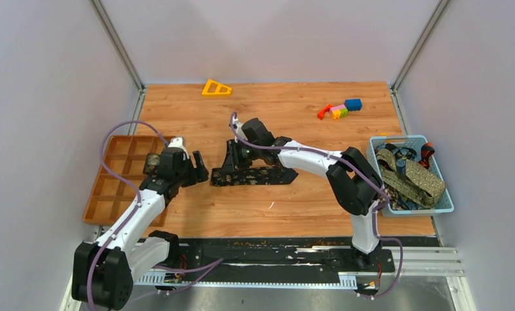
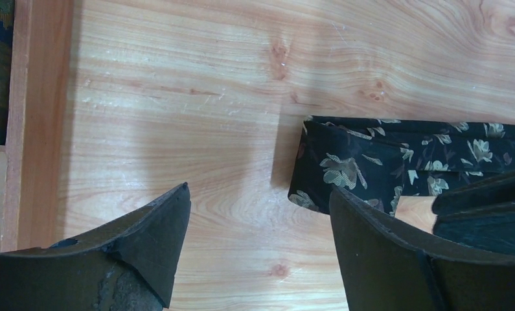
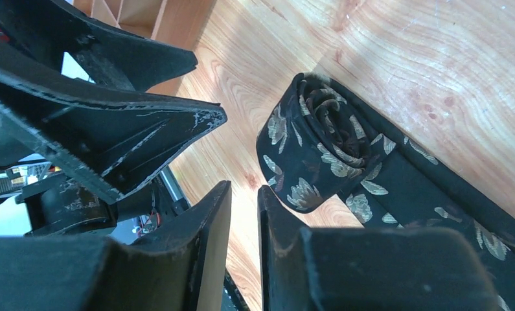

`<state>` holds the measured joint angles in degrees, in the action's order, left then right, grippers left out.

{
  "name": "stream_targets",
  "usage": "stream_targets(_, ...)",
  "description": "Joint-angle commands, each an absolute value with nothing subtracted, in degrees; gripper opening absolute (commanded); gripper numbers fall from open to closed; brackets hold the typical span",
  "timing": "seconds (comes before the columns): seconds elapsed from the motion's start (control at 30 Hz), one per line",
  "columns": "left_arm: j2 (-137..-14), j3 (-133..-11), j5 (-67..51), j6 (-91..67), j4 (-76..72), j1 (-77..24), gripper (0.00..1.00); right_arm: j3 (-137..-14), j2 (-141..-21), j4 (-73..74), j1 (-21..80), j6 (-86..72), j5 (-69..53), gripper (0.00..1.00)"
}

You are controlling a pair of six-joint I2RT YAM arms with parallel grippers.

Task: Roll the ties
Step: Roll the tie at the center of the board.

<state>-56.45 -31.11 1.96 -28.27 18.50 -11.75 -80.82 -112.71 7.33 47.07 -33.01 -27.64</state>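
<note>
One black tie point(image 3: 319, 149), part rolled; left claw point(image 2: 258, 191) wide, right claw point(image 3: 241, 191) narrow and empty

Far end of black tie point(image 2: 403, 162) in view

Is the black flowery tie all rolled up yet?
Only partly. The tie has one end curled into a roll; the rest lies flat on the table.

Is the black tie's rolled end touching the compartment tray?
Apart. The left wrist view shows a wide strip of bare table between the tray wall and the black tie end.
</note>
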Motion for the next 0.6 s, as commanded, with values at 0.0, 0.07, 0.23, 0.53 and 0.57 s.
stream_targets(0.0, -54.0, -29.5, 1.0, -29.3, 13.4, -10.9, 0.88, -84.2, -114.3, 8.6, 47.6, -33.8, -28.1, 0.22)
stream_targets(0.07, -53.0, -28.6, 1.5, -29.7, 12.5, -10.8, 0.94, -84.6, -115.0, 8.9, 47.8, -33.8, -27.9, 0.21)
stream_targets(0.23, -52.6, -27.3, 0.4, -29.9, 10.4, -10.5, 1.00, -86.0, -117.0, 9.4, 47.8, -33.7, -27.5, 0.19)
stream_targets(0.53, -54.2, -25.6, -6.3, -30.0, 5.3, -10.1, 1.00, -86.4, -118.6, 11.1, 47.7, -32.3, -24.7, 0.14)
stream_targets(0.57, -54.5, -25.5, -6.9, -30.0, 5.0, -10.1, 1.00, -86.2, -118.7, 11.2, 47.7, -32.2, -24.5, 0.14)
